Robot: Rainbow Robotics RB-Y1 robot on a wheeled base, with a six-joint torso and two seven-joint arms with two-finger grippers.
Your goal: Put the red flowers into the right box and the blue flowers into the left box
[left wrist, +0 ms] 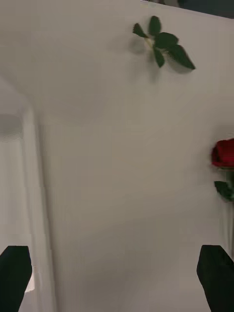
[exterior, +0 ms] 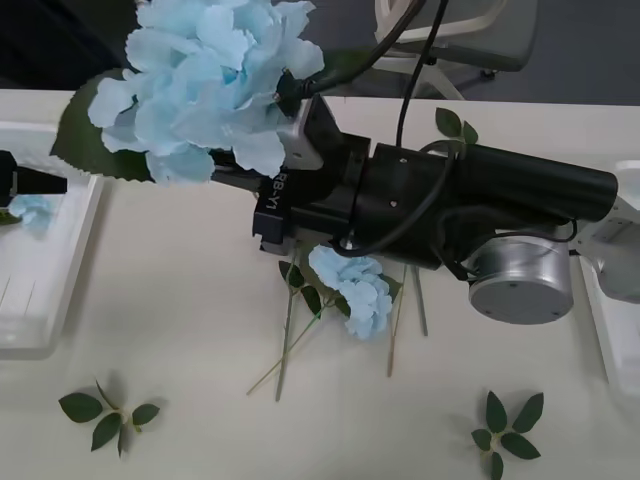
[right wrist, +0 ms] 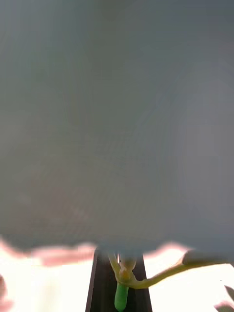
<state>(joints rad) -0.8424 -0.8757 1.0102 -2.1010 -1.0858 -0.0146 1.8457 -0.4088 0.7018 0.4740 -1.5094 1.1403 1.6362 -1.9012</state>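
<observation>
Right hand (exterior: 262, 160): raised over the middle of the surface (exterior: 200, 340), clamped on the stem of a big blue flower (exterior: 205, 75) held up high toward the left.
Left hand (left wrist: 117, 278): at the left edge beside the left box (exterior: 50, 260), fingers (left wrist: 14, 273) wide apart, holding nothing.
Left box: holds one small blue bloom (exterior: 32, 210).
Surface: another blue flower (exterior: 355, 285) lies in the middle among stems; loose leaf sprigs (exterior: 110, 412) sit near the front.
Red rose (left wrist: 224, 153): lies on the surface.
Right box (exterior: 612, 320): at the right edge.

Pale blue flowers (exterior: 210, 75) — white left box (exterior: 45, 290)
</observation>
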